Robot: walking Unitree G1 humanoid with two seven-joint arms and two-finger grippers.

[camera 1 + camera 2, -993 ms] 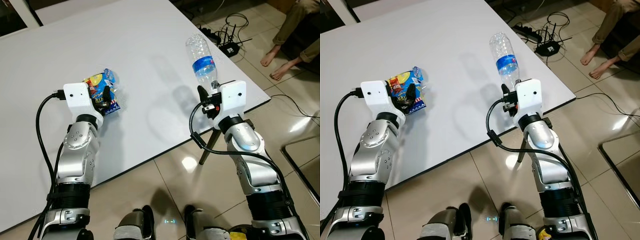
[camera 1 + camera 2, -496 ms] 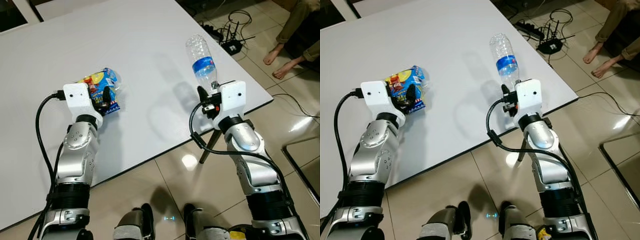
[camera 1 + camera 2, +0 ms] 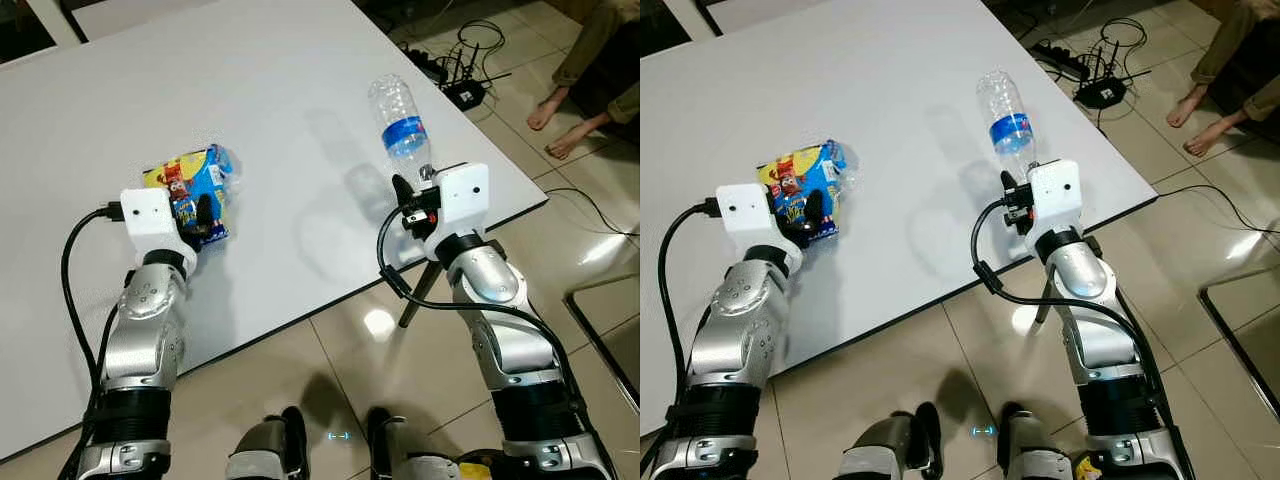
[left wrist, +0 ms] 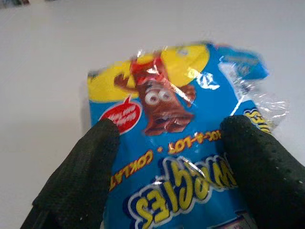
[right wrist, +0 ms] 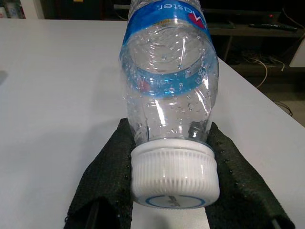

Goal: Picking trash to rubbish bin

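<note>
Brightness: both head views are bright and evenly lit, indoor light from above.
Glare: white spots shine on the tiled floor (image 3: 379, 323), 1 more at the right edge; the white table (image 3: 300, 120) is close to washed out.
Shadows: soft grey shadows lie on the table beside the bottle (image 3: 402, 128) and the snack packet (image 3: 192, 186).
Blur: the left wrist view is soft, its fingers (image 4: 78, 179) out of focus.
Sharpness: the right wrist view is crisp, droplets plain.
</note>
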